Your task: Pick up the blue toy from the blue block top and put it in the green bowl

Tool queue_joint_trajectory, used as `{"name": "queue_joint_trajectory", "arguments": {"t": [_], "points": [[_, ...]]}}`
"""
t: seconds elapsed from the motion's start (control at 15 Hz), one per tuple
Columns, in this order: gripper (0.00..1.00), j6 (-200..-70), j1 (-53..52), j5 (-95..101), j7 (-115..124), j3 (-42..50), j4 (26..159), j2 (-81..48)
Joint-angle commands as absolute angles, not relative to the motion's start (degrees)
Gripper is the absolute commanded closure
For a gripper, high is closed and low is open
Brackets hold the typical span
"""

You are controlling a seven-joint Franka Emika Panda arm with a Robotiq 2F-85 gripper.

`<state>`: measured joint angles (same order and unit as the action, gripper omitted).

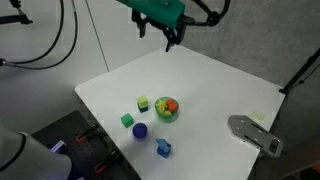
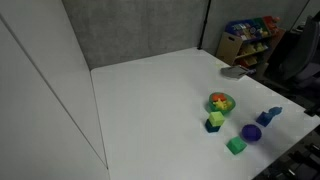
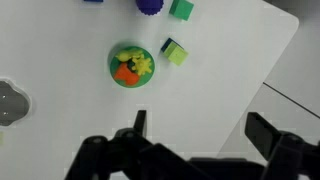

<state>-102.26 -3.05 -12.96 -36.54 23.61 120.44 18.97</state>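
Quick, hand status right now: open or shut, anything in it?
Hand: open, spread wide, holding nothing.

white table (image 1: pixel 200 85) | dark blue-purple ball (image 1: pixel 140 130) beside green cube (image 1: pixel 127 120) | yellow-green cube (image 1: pixel 143 103) | flat grey object (image 1: pixel 255 133) near table edge

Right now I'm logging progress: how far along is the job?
Nothing looks done: the blue toy sits on the blue block, apart from the green bowl. Nothing in hand: the gripper hangs open, high above the table. Left: grasp, lift, carry, drop in bowl.
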Motion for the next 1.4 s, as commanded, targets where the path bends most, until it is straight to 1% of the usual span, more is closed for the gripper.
{"name": "queue_joint_trajectory", "arguments": {"t": [0.0, 0.27, 0.67, 0.93, 1.33], "points": [[0.0, -101.92, 0.16, -13.97, -37.39, 20.91, 120.24, 18.47], [0.0, -101.91, 0.15, -13.97, -37.39, 20.92, 120.23, 18.55], [0.0, -103.43, 1.63, -13.16, -33.1, 15.89, 118.69, 16.46], [0.0, -107.02, 1.91, -12.51, -28.62, 13.39, 118.13, 13.06], [0.0, -115.72, 3.9, -11.47, -21.42, 11.91, 118.36, 5.61]]}}
